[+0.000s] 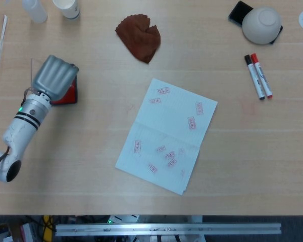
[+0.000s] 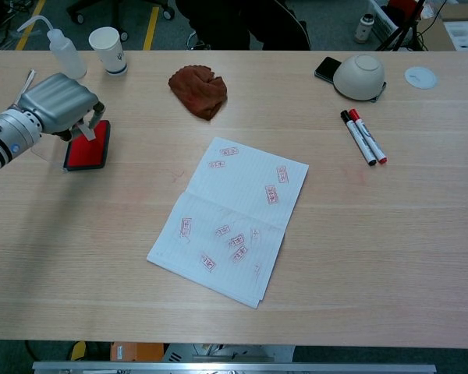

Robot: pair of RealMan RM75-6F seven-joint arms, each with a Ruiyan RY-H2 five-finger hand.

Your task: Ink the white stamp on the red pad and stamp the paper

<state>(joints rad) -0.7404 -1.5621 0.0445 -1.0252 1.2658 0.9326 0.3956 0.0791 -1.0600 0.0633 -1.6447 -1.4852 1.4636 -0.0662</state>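
A pale wood worktop [image 2: 390,257] carries everything. Near its middle lies the paper [image 2: 231,216], an opened sheet dotted with red stamp marks. Beyond the paper sits a crumpled brown cloth [image 2: 199,89]. To the paper's left is the red pad [image 2: 90,148]; further back on that side stand a paper cup [image 2: 109,50] and a squeeze bottle [image 2: 62,50]. Right of the paper lie two markers [image 2: 363,136]; behind them rests an upturned bowl [image 2: 359,76] over a dark phone [image 2: 327,71].
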